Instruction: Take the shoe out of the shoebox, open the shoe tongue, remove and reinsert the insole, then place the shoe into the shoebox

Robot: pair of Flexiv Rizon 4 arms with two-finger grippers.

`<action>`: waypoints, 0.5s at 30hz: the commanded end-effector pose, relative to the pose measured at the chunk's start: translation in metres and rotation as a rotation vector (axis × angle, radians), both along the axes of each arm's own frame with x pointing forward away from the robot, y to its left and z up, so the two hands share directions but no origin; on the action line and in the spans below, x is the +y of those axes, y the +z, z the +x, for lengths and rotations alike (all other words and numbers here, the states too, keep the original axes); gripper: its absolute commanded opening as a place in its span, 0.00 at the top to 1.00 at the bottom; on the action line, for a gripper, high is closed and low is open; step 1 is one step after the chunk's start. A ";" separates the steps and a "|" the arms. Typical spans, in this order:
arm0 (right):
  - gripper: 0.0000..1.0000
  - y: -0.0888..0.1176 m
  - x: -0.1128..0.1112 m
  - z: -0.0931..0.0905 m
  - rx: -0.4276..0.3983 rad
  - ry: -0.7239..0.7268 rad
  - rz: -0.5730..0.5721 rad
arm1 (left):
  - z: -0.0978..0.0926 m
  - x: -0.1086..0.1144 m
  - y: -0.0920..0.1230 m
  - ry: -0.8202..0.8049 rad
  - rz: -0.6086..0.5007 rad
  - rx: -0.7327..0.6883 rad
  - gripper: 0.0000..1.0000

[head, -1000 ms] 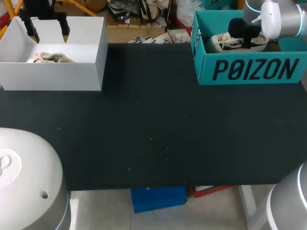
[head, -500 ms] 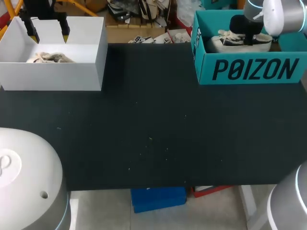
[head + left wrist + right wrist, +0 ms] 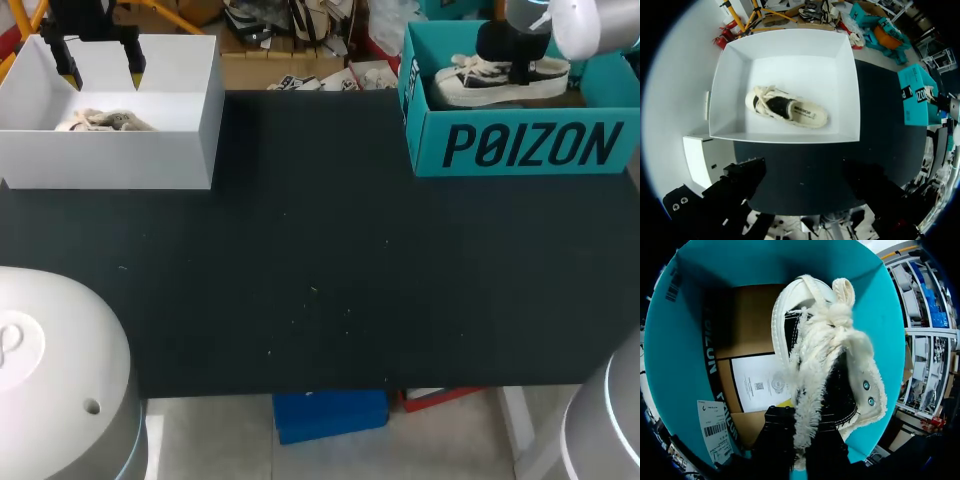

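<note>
**Robot exterior: findings**

Left arm [image 3: 60,370] and right arm [image 3: 610,425]: smooth rounded shells, white to pale grey, with pale blue trim at the lower edges. The left shell has a faint embossed mark and one small round hole [image 3: 92,406].

Left tool [image 3: 100,72]: black body, yellow finger tips, screw heads [image 3: 677,206] on one mount.

Right tool [image 3: 515,62]: black.

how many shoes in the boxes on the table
2. The loose shoe lies in the white box, below the left hand. The held shoe is in the right hand, at the teal box's rim. More may hide beneath.
</note>
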State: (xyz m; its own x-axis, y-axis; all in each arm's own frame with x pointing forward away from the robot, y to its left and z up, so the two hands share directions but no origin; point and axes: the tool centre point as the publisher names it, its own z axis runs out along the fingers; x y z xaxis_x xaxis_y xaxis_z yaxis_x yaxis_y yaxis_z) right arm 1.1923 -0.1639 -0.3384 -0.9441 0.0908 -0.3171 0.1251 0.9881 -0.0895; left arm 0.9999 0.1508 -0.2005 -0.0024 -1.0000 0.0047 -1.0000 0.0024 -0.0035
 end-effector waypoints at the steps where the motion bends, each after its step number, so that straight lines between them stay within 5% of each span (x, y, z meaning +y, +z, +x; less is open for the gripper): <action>1: 1.00 0.038 0.007 -0.025 -0.017 -0.015 -0.030 | 0.000 0.000 0.000 0.001 0.002 0.002 0.00; 15: 1.00 0.108 0.017 -0.062 -0.030 -0.029 -0.050 | 0.000 0.000 0.000 0.001 0.002 0.002 0.00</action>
